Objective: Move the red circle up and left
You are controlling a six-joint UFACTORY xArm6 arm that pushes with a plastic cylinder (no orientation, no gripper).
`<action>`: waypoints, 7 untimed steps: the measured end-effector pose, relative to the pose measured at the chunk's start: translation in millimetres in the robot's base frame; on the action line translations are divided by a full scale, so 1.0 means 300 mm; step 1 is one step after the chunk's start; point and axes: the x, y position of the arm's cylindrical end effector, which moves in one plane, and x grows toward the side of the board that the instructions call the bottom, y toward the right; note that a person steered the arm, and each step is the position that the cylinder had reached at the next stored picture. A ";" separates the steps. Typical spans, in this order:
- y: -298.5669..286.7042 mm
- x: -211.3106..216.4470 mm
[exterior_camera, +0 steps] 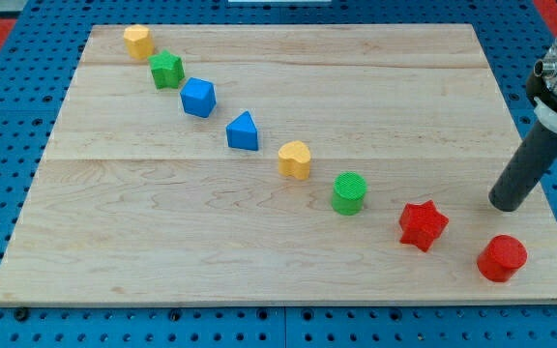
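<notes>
The red circle point(502, 258) lies near the wooden board's point(259, 232) bottom right corner. My tip point(507, 206) rests on the board just above the red circle, a short gap apart, slightly to its right. A red star point(423, 225) lies to the left of the circle and to the lower left of my tip.
A diagonal row of blocks runs from the view's top left toward the red star: yellow block point(138, 41), green star point(166, 70), blue block point(198, 98), blue triangle point(243, 131), yellow heart point(296, 159), green circle point(349, 193). The board's right edge is close to my tip.
</notes>
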 end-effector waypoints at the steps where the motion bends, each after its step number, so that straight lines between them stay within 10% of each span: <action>1: 0.000 0.000; 7: 0.005 0.144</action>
